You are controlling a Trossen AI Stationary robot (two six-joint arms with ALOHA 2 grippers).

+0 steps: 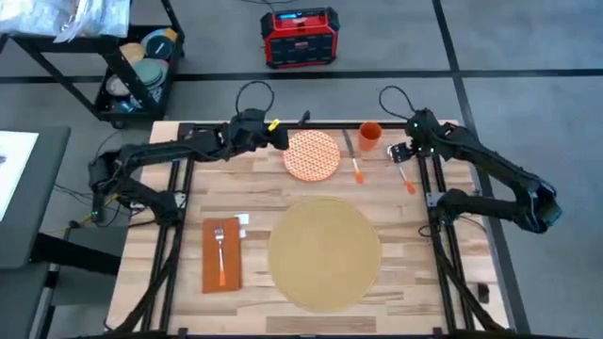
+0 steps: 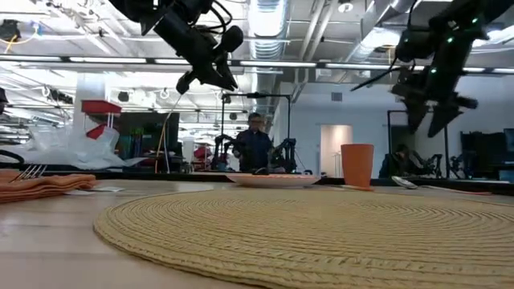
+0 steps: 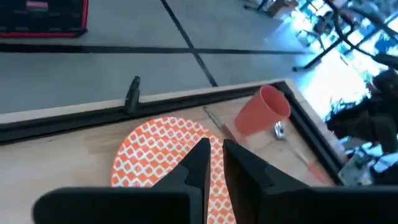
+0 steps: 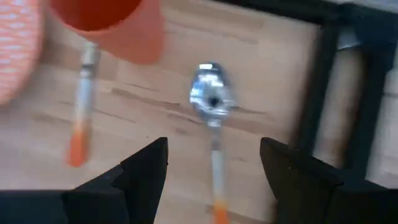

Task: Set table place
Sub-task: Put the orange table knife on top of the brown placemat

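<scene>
The tan woven place [image 1: 325, 252] lies flat on the table [image 1: 264, 184], near its front middle. Beyond it lie an orange-and-white plate [image 1: 312, 154], a knife [image 1: 352, 158], an upright orange cup [image 1: 370, 135] and a spoon [image 1: 405, 174]. My left gripper [image 1: 280, 135] hangs shut above the plate's left edge, well above the table in the low view [image 2: 221, 80]. My right gripper [image 4: 214, 155] is open above the spoon [image 4: 211, 96], its fingers on either side of the handle and clear of it. A rust-orange napkin [image 1: 221, 256] with a fork [image 1: 220, 250] lies left of the place.
A red box [image 1: 300, 38] sits on the floor beyond the far edge, and a cart [image 1: 141, 71] stands at the far left. A grey side surface [image 1: 19, 188] is on the left. A person [image 2: 255, 144] stands in the room behind the table.
</scene>
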